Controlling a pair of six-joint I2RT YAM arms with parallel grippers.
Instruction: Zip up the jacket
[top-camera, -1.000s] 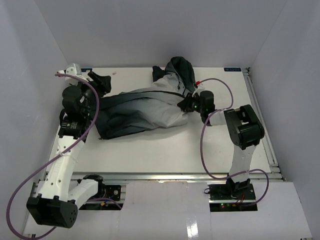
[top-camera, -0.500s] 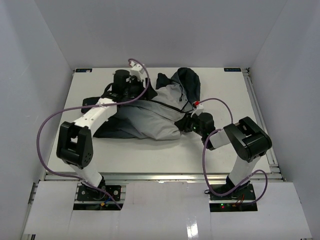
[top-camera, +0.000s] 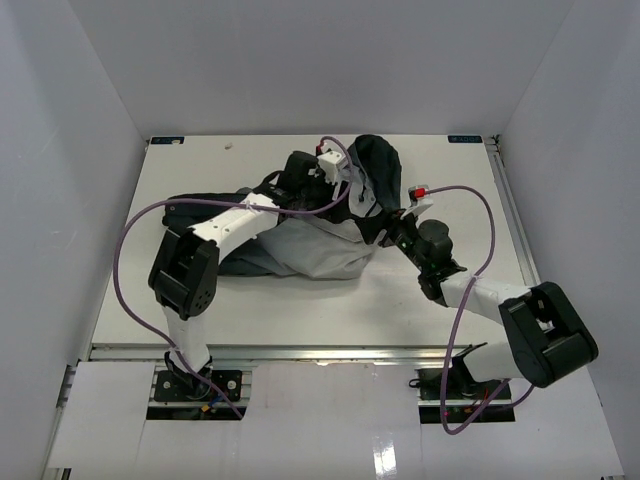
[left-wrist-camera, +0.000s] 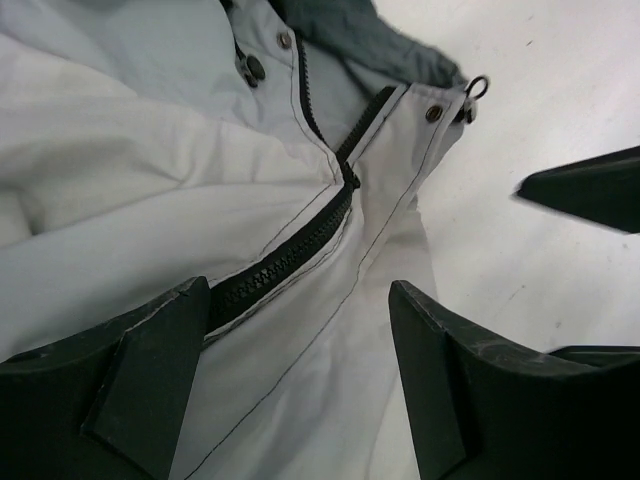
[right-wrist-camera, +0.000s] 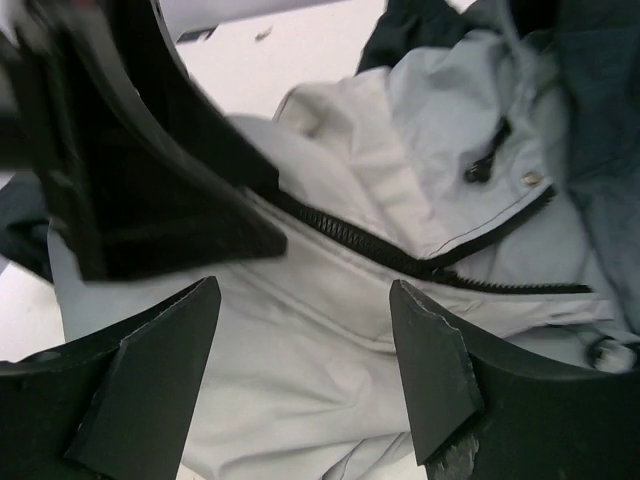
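Jacket (top-camera: 300, 238) lies crumpled in the middle of the bench (top-camera: 260, 310), hood to the far side. Left gripper (left-wrist-camera: 295, 292) hovers over the collar end, fingers spread, nothing between them. Right gripper (right-wrist-camera: 305, 290) is at the jacket's right edge, also spread and empty. Zipper (left-wrist-camera: 285, 262) teeth look joined up to the slider (left-wrist-camera: 349, 181), with a short split above it. Step: probably the last stretch. Next: pinch the slider tab, hold the fabric taut below, pull toward the collar.
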